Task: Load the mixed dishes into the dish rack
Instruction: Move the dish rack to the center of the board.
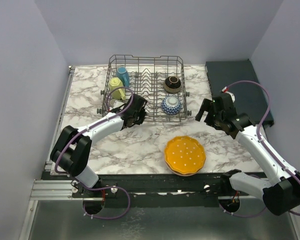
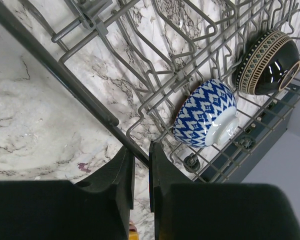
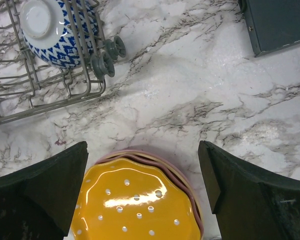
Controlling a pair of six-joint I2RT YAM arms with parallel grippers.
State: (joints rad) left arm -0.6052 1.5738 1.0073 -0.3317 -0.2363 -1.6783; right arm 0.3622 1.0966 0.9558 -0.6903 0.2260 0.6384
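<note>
The orange dotted plate (image 1: 185, 155) lies flat on the pink plate (image 3: 194, 205), on the marble table (image 1: 140, 145) in front of the dish rack (image 1: 146, 59), toward my right. It's round, so there's no long axis (just a rim to catch). My right gripper (image 1: 205, 115) hangs wide open just beyond it, so I'd say that arm's closer. My left gripper (image 2: 141, 165) is pinched on the rack's front rail. The blue-white bowl (image 1: 171, 105) sits inside the rack, and nothing blocks the plates.

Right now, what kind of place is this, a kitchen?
Probably a robot practice bench dressed like a kitchen counter: marble-look tabletop, wire dish rack holding bowls and mugs, robot arms bolted at the edge.
</note>
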